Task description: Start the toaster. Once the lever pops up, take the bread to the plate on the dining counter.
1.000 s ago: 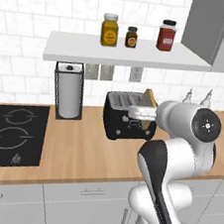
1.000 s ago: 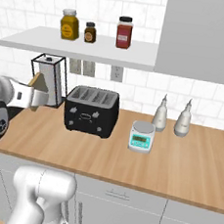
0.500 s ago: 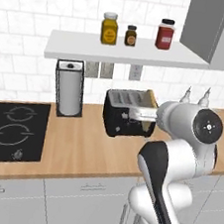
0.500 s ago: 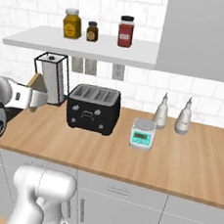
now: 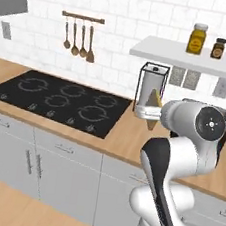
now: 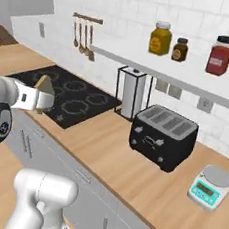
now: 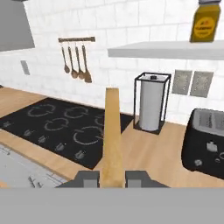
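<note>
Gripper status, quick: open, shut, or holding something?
Gripper: shut on the bread, the slice held edge-on between the fingertips, off the counter.

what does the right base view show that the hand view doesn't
Right base view alone: the kitchen scale, the small dark jar and the red jar on the shelf, and the gripper seen from the side, shut on the bread.
Hand view alone: the bread edge-on between the fingertips.
Both: the toaster, paper towel roll, cooktop, hanging utensils and yellow jar.
</note>
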### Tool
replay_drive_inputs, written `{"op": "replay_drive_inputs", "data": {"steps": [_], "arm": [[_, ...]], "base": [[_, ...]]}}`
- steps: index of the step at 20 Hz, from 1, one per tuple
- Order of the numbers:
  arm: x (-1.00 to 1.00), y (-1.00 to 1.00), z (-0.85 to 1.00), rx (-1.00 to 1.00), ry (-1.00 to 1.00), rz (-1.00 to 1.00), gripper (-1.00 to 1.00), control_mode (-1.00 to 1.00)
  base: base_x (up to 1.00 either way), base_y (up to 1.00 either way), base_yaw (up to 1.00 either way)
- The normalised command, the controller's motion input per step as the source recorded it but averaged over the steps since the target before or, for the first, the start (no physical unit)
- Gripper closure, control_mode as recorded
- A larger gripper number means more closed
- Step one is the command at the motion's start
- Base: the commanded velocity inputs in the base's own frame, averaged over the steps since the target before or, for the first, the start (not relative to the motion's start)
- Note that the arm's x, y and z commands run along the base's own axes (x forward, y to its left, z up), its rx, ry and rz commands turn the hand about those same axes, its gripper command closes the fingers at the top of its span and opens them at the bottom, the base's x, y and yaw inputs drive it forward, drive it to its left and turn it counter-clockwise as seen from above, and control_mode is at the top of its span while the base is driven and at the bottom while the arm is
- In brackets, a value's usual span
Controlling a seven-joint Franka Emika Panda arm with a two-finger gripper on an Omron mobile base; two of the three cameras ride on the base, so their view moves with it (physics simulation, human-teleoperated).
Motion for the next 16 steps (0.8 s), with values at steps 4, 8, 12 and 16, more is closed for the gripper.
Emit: {"op": "replay_drive_inputs", "data": {"steps": [4, 8, 12, 16], "arm": [[0.0, 0.0, 0.0, 0.0, 0.0, 0.0, 1.0, 1.0], [0.0, 0.0, 0.0, 0.0, 0.0, 0.0, 1.0, 1.0], [0.0, 0.0, 0.0, 0.0, 0.0, 0.0, 1.0, 1.0], [0.0, 0.0, 0.0, 0.0, 0.0, 0.0, 1.0, 1.0]], "base": [[-0.19, 0.0, 1.0], [-0.19, 0.0, 1.0], [-0.2, 0.0, 1.0], [-0.19, 0.0, 1.0]]}}
